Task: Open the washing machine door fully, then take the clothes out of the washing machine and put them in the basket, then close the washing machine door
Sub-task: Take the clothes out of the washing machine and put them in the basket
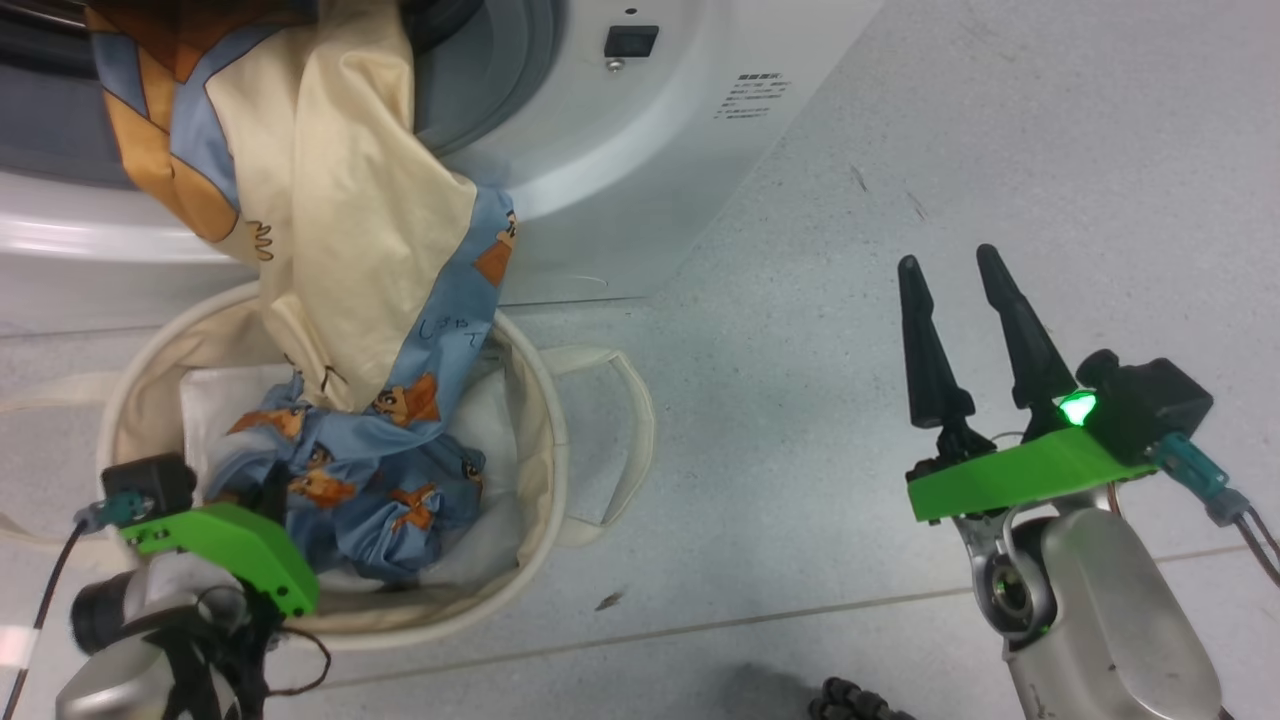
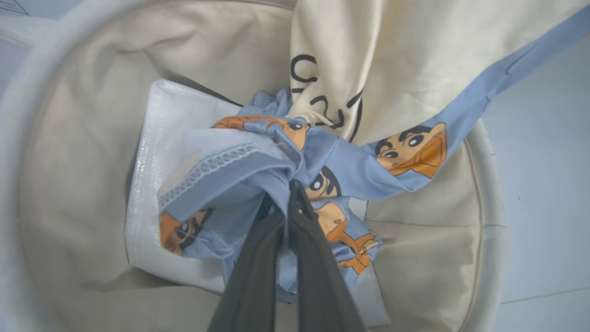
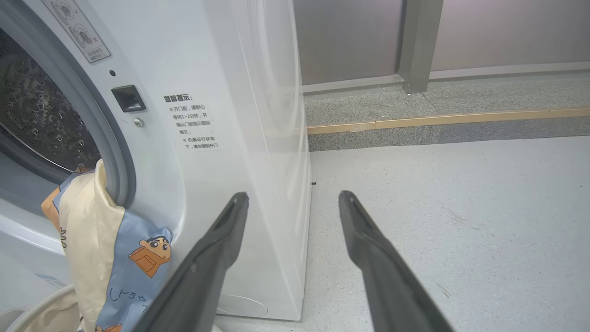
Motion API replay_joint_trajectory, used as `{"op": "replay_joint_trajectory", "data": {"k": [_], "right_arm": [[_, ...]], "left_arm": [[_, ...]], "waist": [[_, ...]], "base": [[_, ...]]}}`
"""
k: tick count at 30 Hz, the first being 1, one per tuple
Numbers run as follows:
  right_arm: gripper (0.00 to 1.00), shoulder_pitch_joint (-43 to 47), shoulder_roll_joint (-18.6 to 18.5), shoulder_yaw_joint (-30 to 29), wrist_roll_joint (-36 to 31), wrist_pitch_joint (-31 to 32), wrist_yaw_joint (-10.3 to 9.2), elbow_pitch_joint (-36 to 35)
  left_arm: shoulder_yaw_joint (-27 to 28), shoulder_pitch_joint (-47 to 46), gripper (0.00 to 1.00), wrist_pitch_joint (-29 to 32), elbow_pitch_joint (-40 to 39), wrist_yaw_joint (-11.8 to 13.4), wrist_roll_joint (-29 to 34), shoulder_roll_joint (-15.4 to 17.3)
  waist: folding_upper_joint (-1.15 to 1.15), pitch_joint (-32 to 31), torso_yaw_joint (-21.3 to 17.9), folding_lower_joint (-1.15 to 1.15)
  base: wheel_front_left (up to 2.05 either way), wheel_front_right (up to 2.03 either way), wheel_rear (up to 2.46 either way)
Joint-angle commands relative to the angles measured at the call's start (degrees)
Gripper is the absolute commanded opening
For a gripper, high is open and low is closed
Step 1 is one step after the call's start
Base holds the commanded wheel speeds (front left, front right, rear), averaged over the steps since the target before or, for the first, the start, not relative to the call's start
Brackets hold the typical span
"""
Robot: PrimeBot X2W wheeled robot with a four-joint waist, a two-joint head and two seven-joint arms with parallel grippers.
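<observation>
Two fingers (image 2: 258, 267) of my left gripper (image 2: 283, 203) clamp a bunched fold of soft, limp blue-and-cream cartoon-print clothes (image 1: 350, 250) trailing from the white washing machine (image 1: 640, 150) into the cream canvas basket (image 1: 555, 440); my right gripper (image 1: 948, 256) stands spread.

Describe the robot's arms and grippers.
The left gripper and right gripper each have two long, tapering dark fingers on a green plate, a black camera block with a teal plug and dark cable, and a silvery forearm. A green light glows on the right one.

Blue cartoon-print clothes (image 1: 380, 480), cream basket (image 1: 556, 440)
</observation>
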Motion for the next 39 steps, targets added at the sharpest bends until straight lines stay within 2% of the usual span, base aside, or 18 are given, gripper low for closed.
{"op": "replay_joint_trajectory", "data": {"k": [1,3,6,7,8,13,18,22,24,26,29,35,39], "right_arm": [[1.00,-0.33,0.10,0.57,-0.23,-0.29,0.42,-1.99],[1.00,-0.35,0.10,0.11,-0.31,-0.29,0.42,-2.11],[1.00,-0.48,0.10,-0.21,-0.31,-0.29,0.42,-2.22],[1.00,-0.49,0.10,-0.12,-0.33,-0.29,0.42,-2.19],[1.00,-0.48,0.10,0.04,-0.32,-0.29,0.42,-2.14],[1.00,-0.37,0.10,0.55,-0.34,-0.29,0.42,-1.43],[1.00,0.00,0.10,0.67,-0.34,-0.29,0.42,-0.75],[1.00,0.44,0.10,1.01,-0.18,-0.29,0.42,0.13],[1.00,0.75,0.10,1.18,-0.02,-0.29,0.42,0.65],[1.00,1.14,0.10,1.22,0.15,-0.29,0.42,1.18],[1.00,1.87,0.10,1.22,-0.20,-0.29,0.42,2.08],[1.00,3.72,0.10,1.75,-0.31,-0.29,0.42,3.48],[1.00,4.75,0.10,2.39,-0.02,-0.29,0.42,4.11]], "left_arm": [[1.22,-0.89,0.25,-0.68,0.38,-0.32,-0.46,2.00],[0.88,-0.96,0.48,-0.07,1.43,-0.32,-0.94,1.74],[0.52,-0.98,0.71,0.20,2.41,-0.32,-1.66,1.43],[0.28,-0.94,0.87,0.19,2.57,-0.32,-1.75,1.30],[0.02,-0.92,0.98,0.14,2.54,-0.32,-1.82,1.17],[-0.75,-0.92,1.00,-0.83,3.36,-0.33,-1.87,0.90],[-2.70,-1.80,1.00,-1.89,4.14,-0.33,0.96,1.09],[-1.93,-3.51,1.00,-2.16,2.06,-0.24,4.32,2.58],[-0.77,-3.81,1.00,-2.18,-0.61,1.41,7.62,4.21],[2.32,-3.34,1.00,-2.18,-3.94,2.89,9.43,5.26],[7.84,-1.47,1.00,-2.19,-9.75,3.74,12.14,6.61],[18.80,4.38,1.00,-2.20,-21.07,4.64,16.44,7.41],[24.03,8.87,1.00,-2.20,-28.39,6.64,20.24,7.79]], "waist": [[0.00,0.10,-0.04,0.00],[0.00,0.14,0.06,0.00],[0.00,-0.18,0.25,0.00],[0.00,-0.42,0.34,0.00],[0.00,-0.62,0.39,0.00],[0.00,-2.50,0.94,0.00],[0.00,-5.04,1.85,0.00],[0.00,-7.83,2.77,0.00],[0.00,-9.42,3.28,0.00],[0.00,-11.10,3.89,0.00],[0.00,-13.58,4.84,0.00],[0.00,-17.79,6.60,0.00],[0.00,-19.76,7.46,0.00]], "base": [[0.00,0.00,0.00],[0.00,0.00,0.00],[0.00,0.00,0.00],[0.00,0.00,0.00],[0.00,0.00,0.00],[0.00,0.00,0.00],[0.00,0.00,0.00],[0.00,0.00,0.00],[0.00,0.00,0.00],[0.00,0.00,0.00],[0.00,0.00,0.00],[0.00,0.00,0.00],[0.00,0.00,0.00]]}}
